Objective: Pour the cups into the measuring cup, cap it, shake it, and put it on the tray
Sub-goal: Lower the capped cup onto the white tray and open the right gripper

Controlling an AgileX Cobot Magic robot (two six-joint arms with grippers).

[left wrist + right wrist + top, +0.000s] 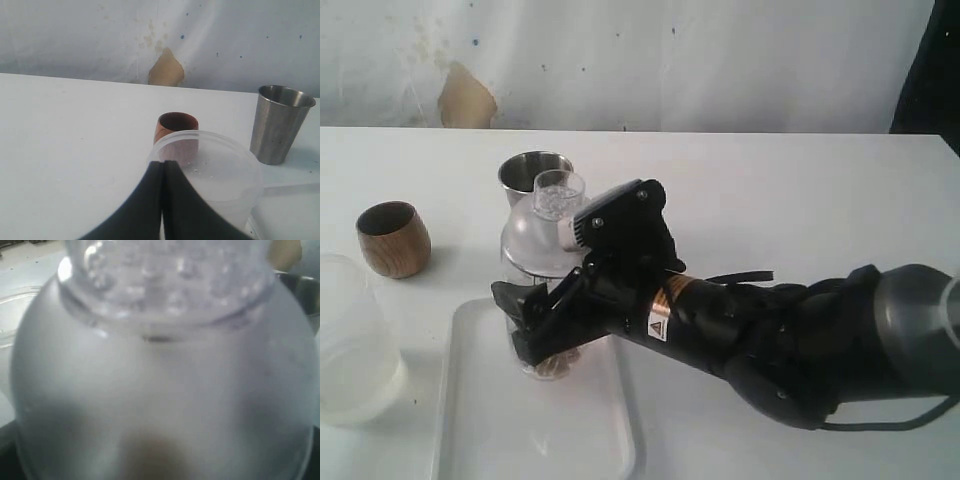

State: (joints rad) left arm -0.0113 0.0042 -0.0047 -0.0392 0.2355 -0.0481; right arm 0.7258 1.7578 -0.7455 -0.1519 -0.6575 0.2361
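The clear measuring cup (pixel 552 358) is held in the air above the white tray (pixel 520 430), brownish contents showing at its base. The dome cap (pixel 532 238) with its round knob (pixel 558 192) sits on it. My right gripper (pixel 520 322) reaches in from the right and is shut on the cup's lower body. In the right wrist view the cap (pixel 160 390) fills the picture, blurred. The steel tumbler (pixel 533 173) stands just behind, the wooden cup (pixel 392 238) further left. My left gripper (pixel 162 164) is shut, empty, before the wooden cup (pixel 177 126) and tumbler (pixel 277 125).
A frosted plastic container (pixel 345 340) stands at the left edge beside the tray, right in front of the left gripper, its rim (pixel 220 145) close to the fingertips. The right arm (pixel 790 340) lies across the table's right half.
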